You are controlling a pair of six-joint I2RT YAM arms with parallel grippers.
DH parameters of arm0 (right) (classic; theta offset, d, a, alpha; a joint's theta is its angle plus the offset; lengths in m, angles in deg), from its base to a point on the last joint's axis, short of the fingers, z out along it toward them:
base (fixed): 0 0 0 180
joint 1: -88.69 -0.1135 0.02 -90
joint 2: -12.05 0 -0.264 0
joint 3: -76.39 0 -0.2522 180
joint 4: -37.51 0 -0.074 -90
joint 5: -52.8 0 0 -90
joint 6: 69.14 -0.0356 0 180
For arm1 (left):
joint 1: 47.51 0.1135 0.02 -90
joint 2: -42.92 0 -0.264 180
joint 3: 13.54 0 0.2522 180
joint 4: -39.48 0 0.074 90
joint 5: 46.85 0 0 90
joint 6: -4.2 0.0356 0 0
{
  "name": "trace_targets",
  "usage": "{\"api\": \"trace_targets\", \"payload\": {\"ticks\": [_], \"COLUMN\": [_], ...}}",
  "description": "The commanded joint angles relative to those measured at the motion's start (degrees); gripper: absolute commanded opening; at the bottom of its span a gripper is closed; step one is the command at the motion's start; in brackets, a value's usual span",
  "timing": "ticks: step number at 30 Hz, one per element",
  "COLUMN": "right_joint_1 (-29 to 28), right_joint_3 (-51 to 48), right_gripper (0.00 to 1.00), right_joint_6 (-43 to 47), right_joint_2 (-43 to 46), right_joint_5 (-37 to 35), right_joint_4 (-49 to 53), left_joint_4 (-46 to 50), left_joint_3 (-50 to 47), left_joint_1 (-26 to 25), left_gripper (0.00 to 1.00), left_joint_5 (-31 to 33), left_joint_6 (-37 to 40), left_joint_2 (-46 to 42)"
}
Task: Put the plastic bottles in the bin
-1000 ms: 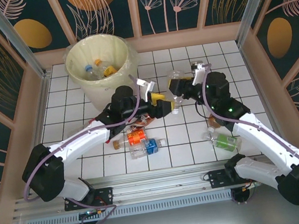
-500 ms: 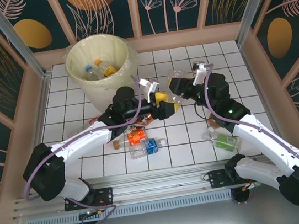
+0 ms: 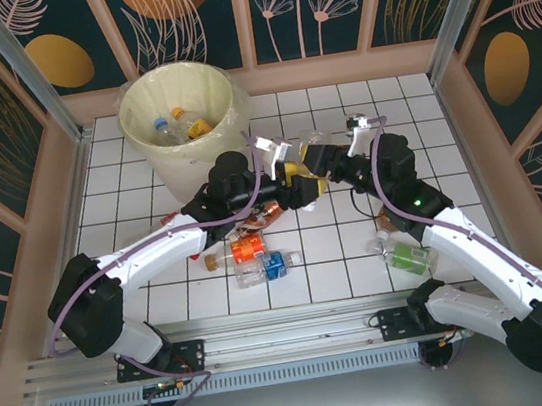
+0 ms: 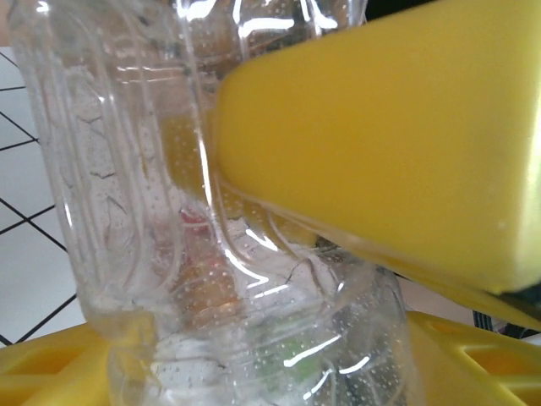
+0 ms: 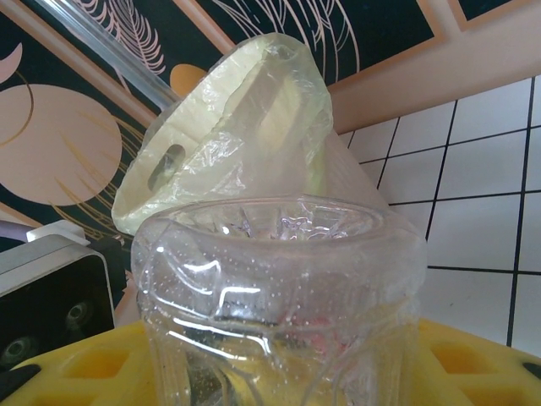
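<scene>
Since a second ago your left gripper (image 3: 296, 179) has closed a little, pinching the clear bottle (image 5: 275, 262) your right gripper (image 3: 325, 159) clamps. Likely light, crushable, slick: hold its ribbed middle.

The white tiled surface (image 3: 410, 113) carries the bin (image 3: 166, 162) at upper left. An orange-labelled bottle (image 3: 247, 249) and blue-labelled bottle (image 3: 270, 265) lie lower centre, a green-labelled bottle (image 3: 407, 259) lower right.

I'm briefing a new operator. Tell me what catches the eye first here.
Mid-table the two arms meet: the right gripper grips a clear bottle, with the yellow fingers of the left gripper bracketing it. At the far left stands the big cream bin, a few bottles already inside, while loose bottles lie nearer the arms' bases.
</scene>
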Motion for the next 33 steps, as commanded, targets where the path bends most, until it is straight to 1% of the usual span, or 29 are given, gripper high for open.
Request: {"api": "trace_targets", "payload": {"ticks": [1,4,6,8,10,11,13,14,20,23,26,29,33], "right_joint_1": [-0.24,-0.2,-0.24,-0.29,-0.25,1.24,1.49,1.58,2.79,3.16,3.21,3.16,3.19], "right_joint_3": [-0.78,-1.05,-1.14,-1.2,-1.16,-1.06,-0.92,-0.87,-0.87,-1.06,-0.79,-1.3,-2.2], "right_gripper": [0.56,0.56,0.57,0.6,0.66,0.71,0.8,0.82,0.88,0.92,0.92,0.93,0.94], "right_joint_6": [-1.46,-1.87,-1.95,-1.92,-1.88,-1.79,-1.14,-0.77,4.67,8.92,13.19,15.65,16.24], "right_joint_2": [1.27,1.33,1.44,1.53,1.82,1.94,2.56,2.87,7.91,11.13,13.79,16.21,18.17], "right_joint_5": [0.69,0.42,0.25,-0.02,-0.02,0.03,0.58,0.75,2.87,6.69,10.45,12.76,14.84], "right_joint_4": [-2.47,-2.59,-2.6,-2.3,-2.15,-1.98,-1.47,-1.04,2.6,4.0,5.96,6.6,6.08], "left_joint_4": [-0.72,-0.65,-0.59,-0.31,0.35,1.08,3.35,4.7,10.17,14.23,19.65,24.04,29.81], "left_joint_3": [1.47,1.49,1.6,1.73,1.94,2.14,3.23,3.84,7.55,10.63,14.72,18.65,24.26], "left_joint_1": [-0.27,-0.27,-0.21,-0.28,-0.28,-0.28,-0.27,-0.28,-0.19,-0.01,0.8,2.42,6.83], "left_gripper": [0.69,0.63,0.6,0.59,0.57,0.57,0.56,0.56,0.58,0.59,0.6,0.6,0.6], "left_joint_5": [0.18,-0.36,-0.52,-0.32,0.31,0.9,2.9,3.63,6.15,7.58,9.54,11.87,13.66], "left_joint_6": [0.07,-0.02,-0.02,0.15,0.33,0.34,0.34,0.34,0.22,1.39,2.9,4.2,6.16], "left_joint_2": [-0.07,-0.07,-0.06,-0.07,-0.33,-0.45,-0.51,-0.47,-0.78,-0.66,-0.51,-0.82,-0.64]}}
